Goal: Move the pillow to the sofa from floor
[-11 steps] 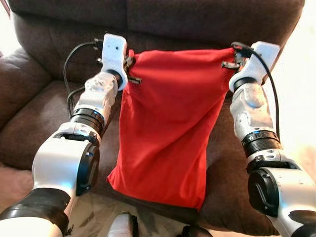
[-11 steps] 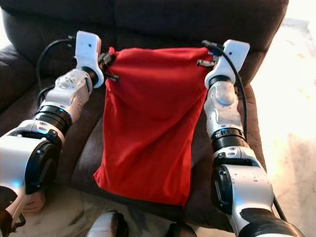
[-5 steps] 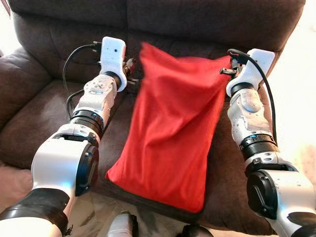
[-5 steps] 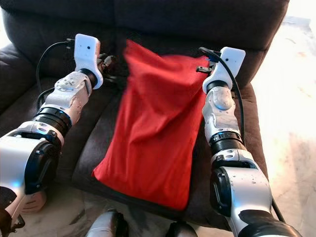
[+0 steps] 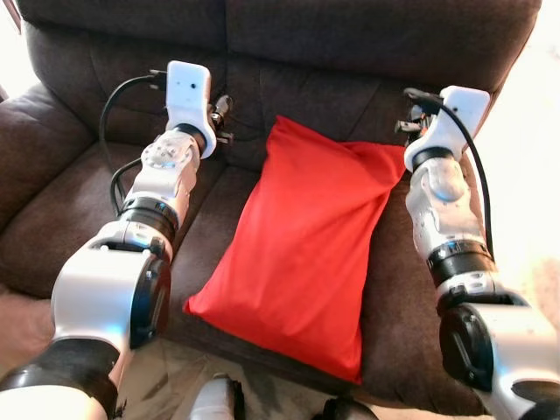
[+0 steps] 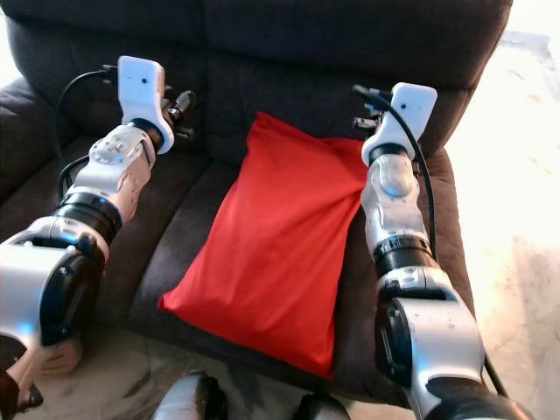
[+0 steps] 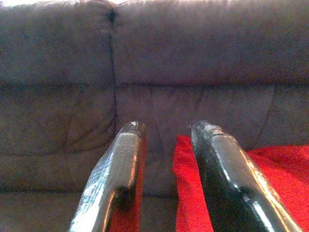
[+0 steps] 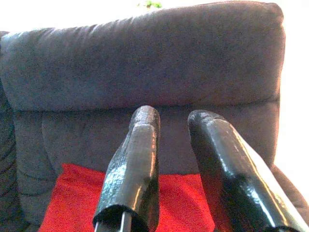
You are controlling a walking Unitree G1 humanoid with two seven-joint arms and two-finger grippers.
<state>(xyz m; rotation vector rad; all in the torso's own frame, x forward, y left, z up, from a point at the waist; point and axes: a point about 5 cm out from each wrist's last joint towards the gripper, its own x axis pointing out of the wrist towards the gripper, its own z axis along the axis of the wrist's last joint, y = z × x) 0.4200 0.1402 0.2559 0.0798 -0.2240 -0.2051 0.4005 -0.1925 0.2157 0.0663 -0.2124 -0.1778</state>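
Released since a second ago, the red pillow now lies flat on the brown sofa seat, its top corner against the backrest. Left gripper and right gripper hover on either side of it, fingers parted, holding nothing.

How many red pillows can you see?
1. The red pillow lies flat on the brown sofa seat, between the left end effector and the right end effector, both open.

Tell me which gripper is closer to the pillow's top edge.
The right gripper: it hovers just above the red pillow at its upper right corner, while the left gripper sits off to the pillow's left, over bare sofa.
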